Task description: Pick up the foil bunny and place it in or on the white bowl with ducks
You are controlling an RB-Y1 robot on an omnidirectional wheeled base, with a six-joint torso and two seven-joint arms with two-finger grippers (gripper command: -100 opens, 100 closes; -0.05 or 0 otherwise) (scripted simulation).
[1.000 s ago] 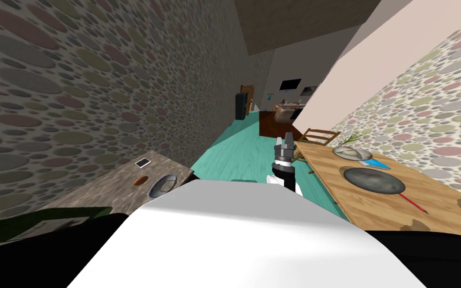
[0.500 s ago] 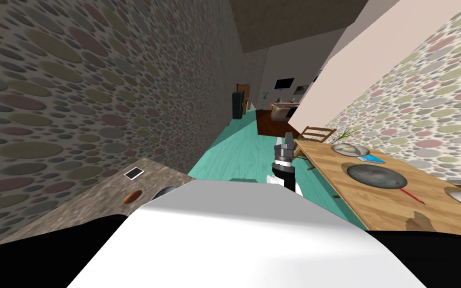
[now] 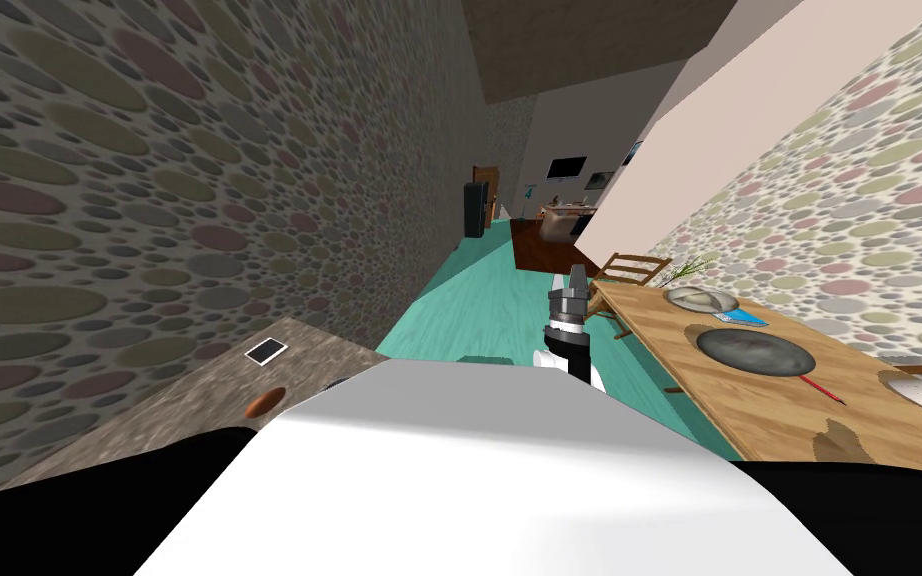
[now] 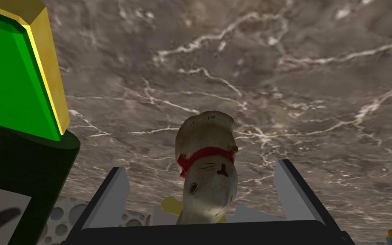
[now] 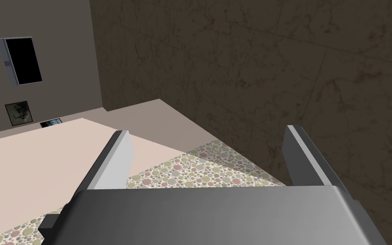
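Hovering over the marbled tabletop (image 4: 284, 85), the left gripper (image 4: 200, 166) stands spread with the pale, red-collared foil bunny (image 4: 205, 140) between its fingers, untouched, near a green-and-gold box (image 4: 12, 72), while the right gripper (image 3: 577, 275), also spread, points forward

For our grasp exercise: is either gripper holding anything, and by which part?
Nothing held: the left gripper stands open around the cream bunny, not touching it; the right gripper is open.
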